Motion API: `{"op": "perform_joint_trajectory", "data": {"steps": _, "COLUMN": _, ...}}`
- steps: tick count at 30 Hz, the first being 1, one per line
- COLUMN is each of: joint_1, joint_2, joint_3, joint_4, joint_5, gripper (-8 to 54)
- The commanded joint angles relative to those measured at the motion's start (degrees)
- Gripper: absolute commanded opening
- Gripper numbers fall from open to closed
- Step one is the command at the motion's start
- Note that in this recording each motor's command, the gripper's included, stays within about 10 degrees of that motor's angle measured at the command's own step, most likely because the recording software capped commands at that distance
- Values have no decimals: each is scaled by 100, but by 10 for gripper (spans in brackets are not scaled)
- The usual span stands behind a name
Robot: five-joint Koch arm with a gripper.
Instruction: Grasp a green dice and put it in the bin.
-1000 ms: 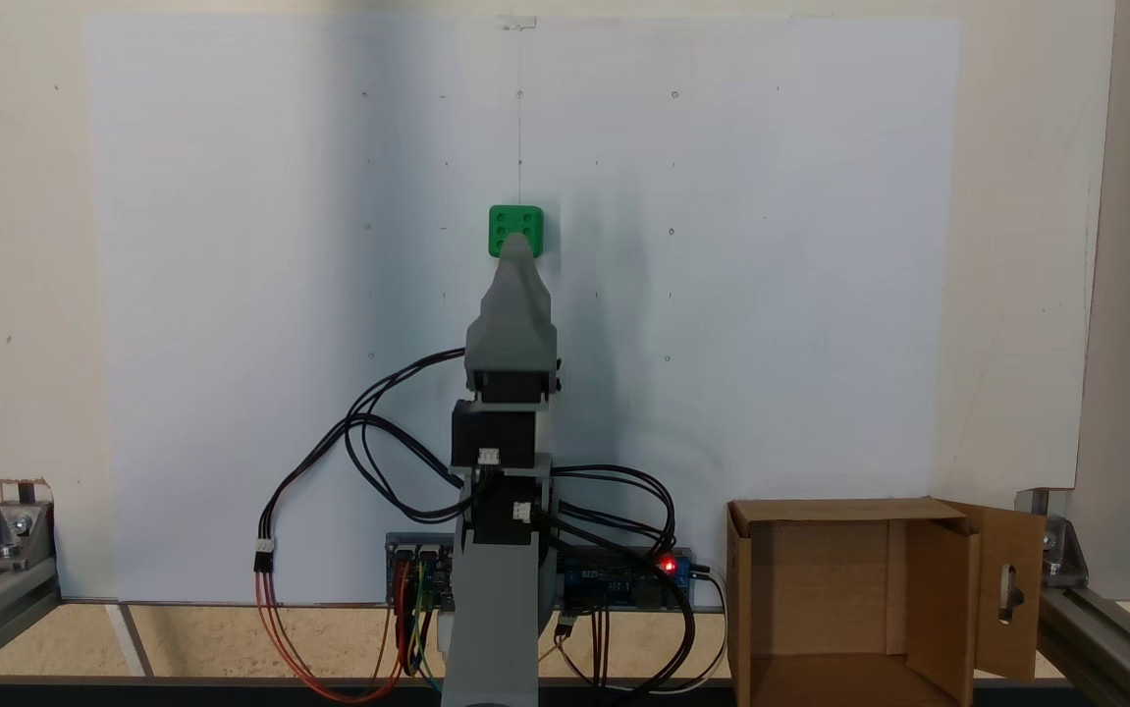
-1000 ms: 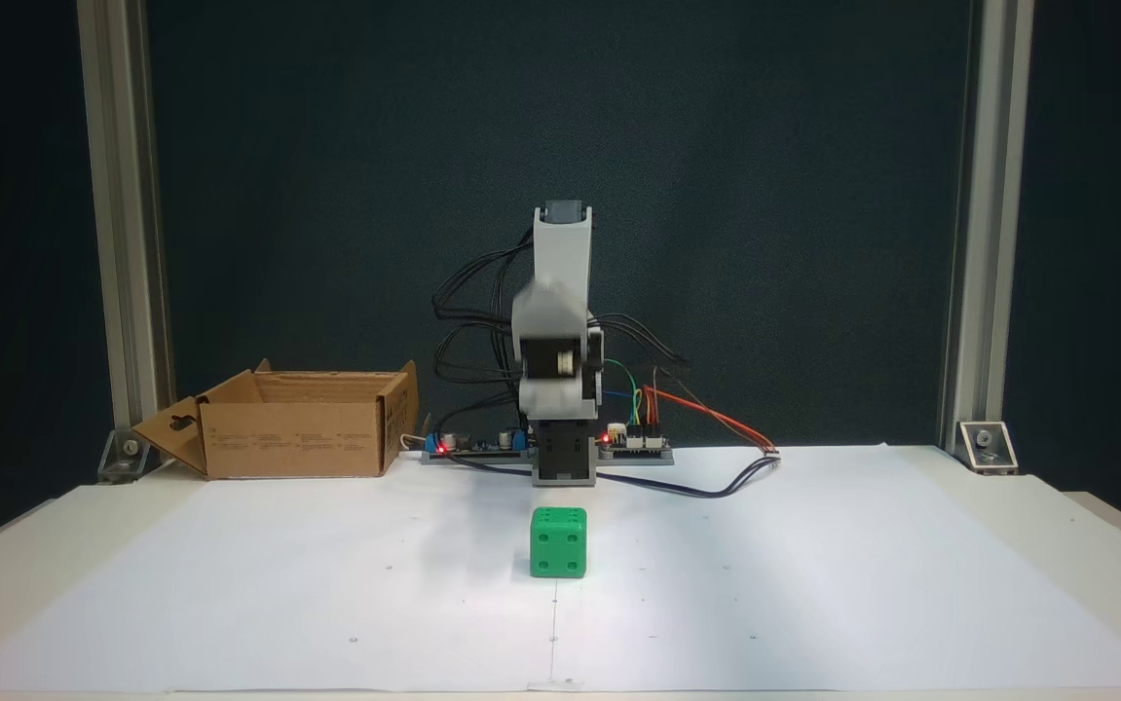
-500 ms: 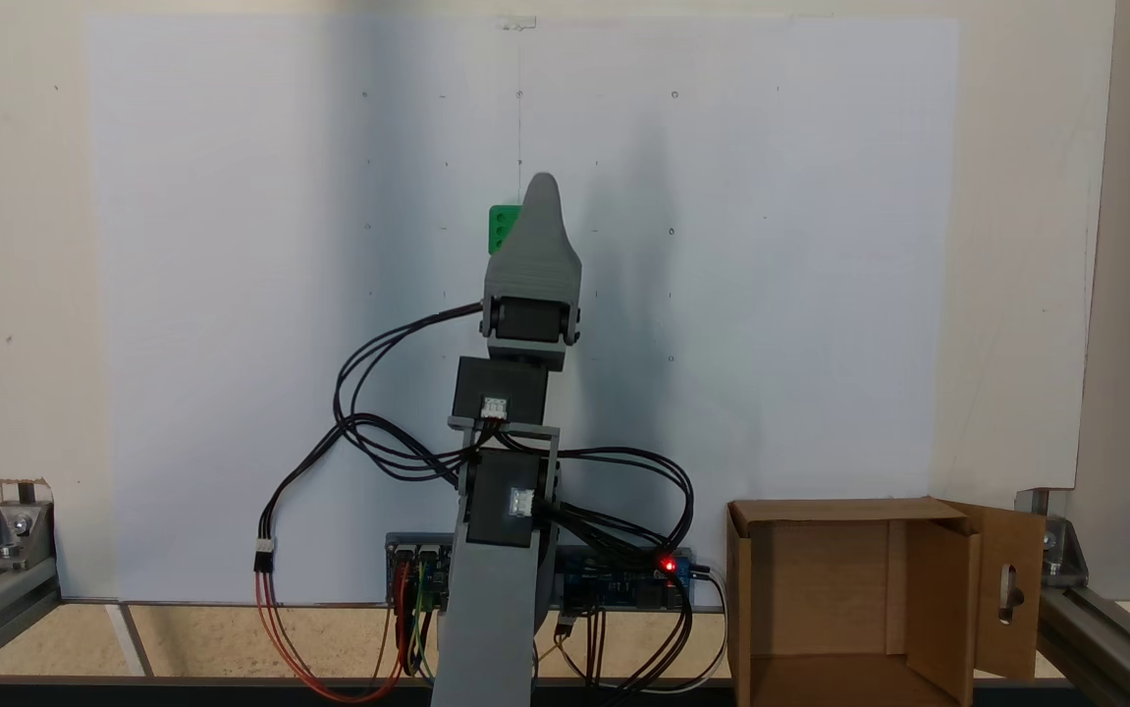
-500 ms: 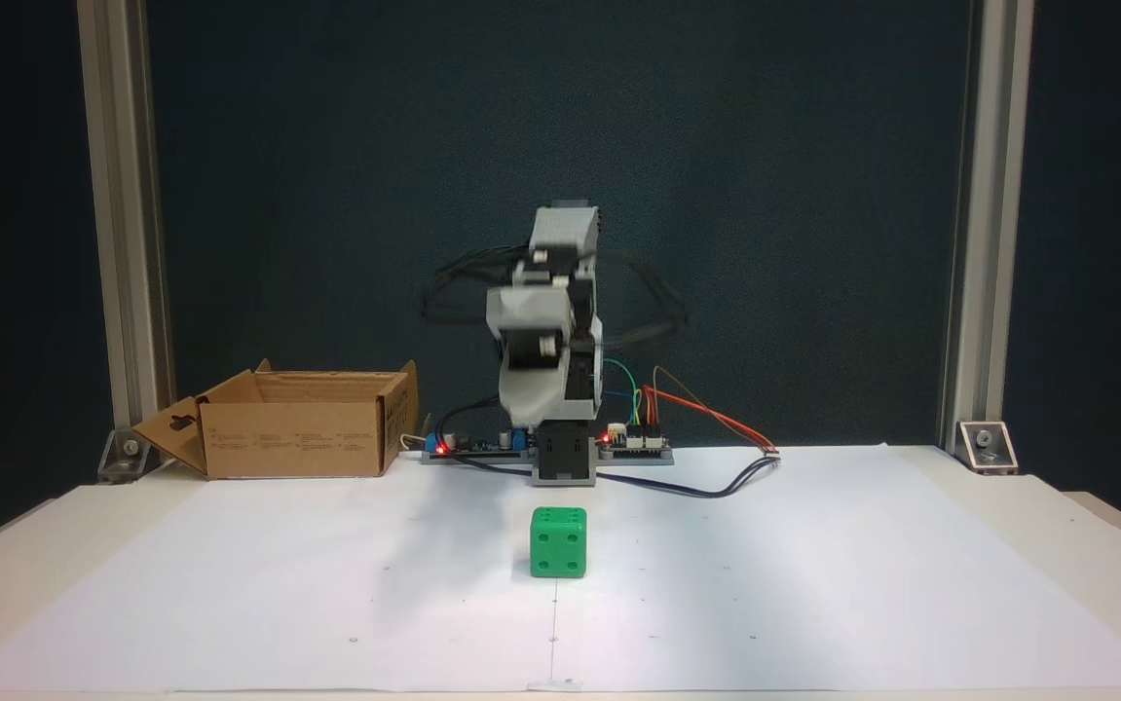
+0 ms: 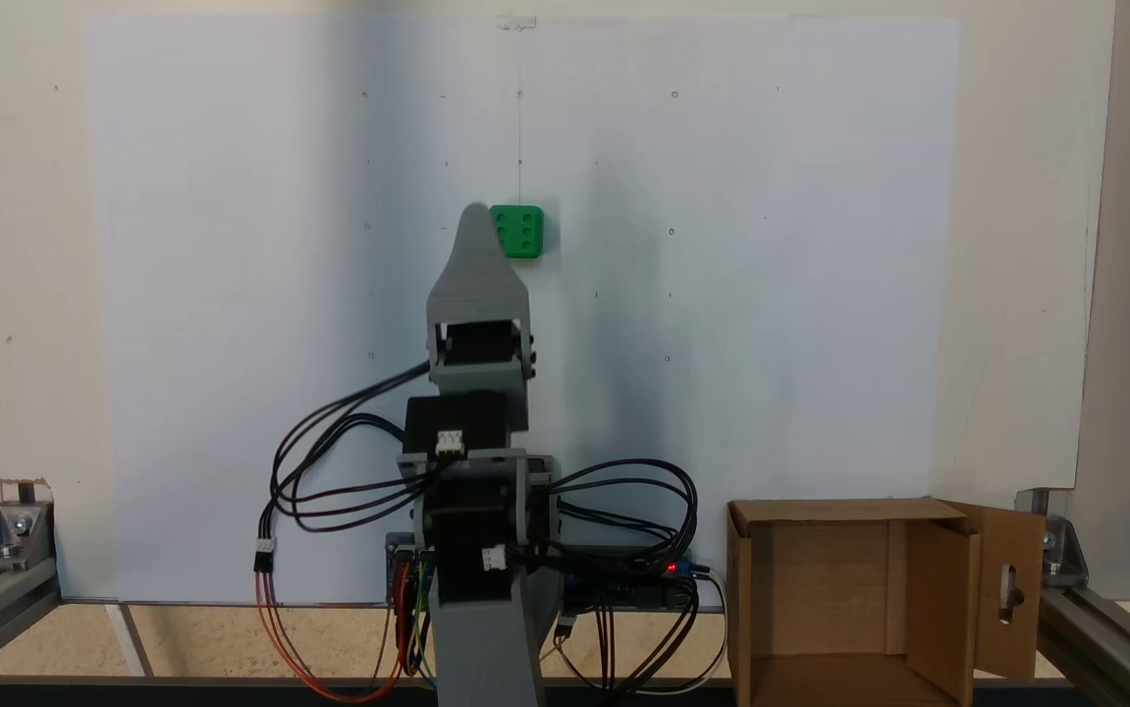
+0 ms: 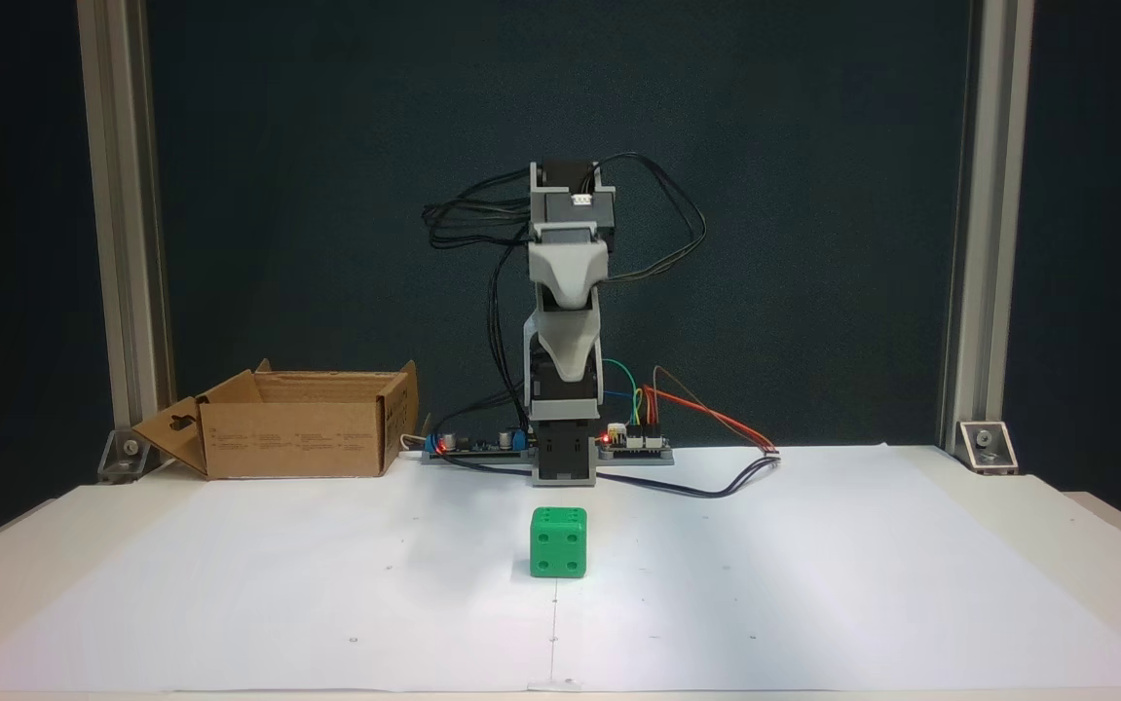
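Approach step: nothing is being carried yet.
The brown corrugated cardboard bin is waiting at five o'clock; the grey gripper, part open, is hovering beside the small green plastic dice, needing centring and lowering.

You have a matt green plastic dice with smooth faces and sunken pips, lying on smooth white paper that covers the surface. At ten o'clock from it in that fixed view, the bin is dull brown corrugated cardboard. Your arm has matt grey plastic shells, black motor blocks and glossy black cables. The frame posts are brushed metal.
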Motion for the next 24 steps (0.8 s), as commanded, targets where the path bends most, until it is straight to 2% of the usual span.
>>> {"op": "perform_joint_trajectory", "data": {"steps": 1, "joint_1": -79, "joint_2": -35, "joint_3": -554, "joint_4": 921, "joint_5": 334, "gripper": 432}}
{"op": "perform_joint_trajectory", "data": {"steps": 8, "joint_1": -18, "joint_2": -1617, "joint_3": -1477, "joint_4": 3349, "joint_5": 431, "gripper": 433}}
{"op": "perform_joint_trajectory", "data": {"steps": 16, "joint_1": 105, "joint_2": -3103, "joint_3": -2522, "joint_4": 3533, "joint_5": 492, "gripper": 435}}
{"op": "perform_joint_trajectory", "data": {"steps": 24, "joint_1": 149, "joint_2": -3858, "joint_3": -3340, "joint_4": 3322, "joint_5": 633, "gripper": 435}}
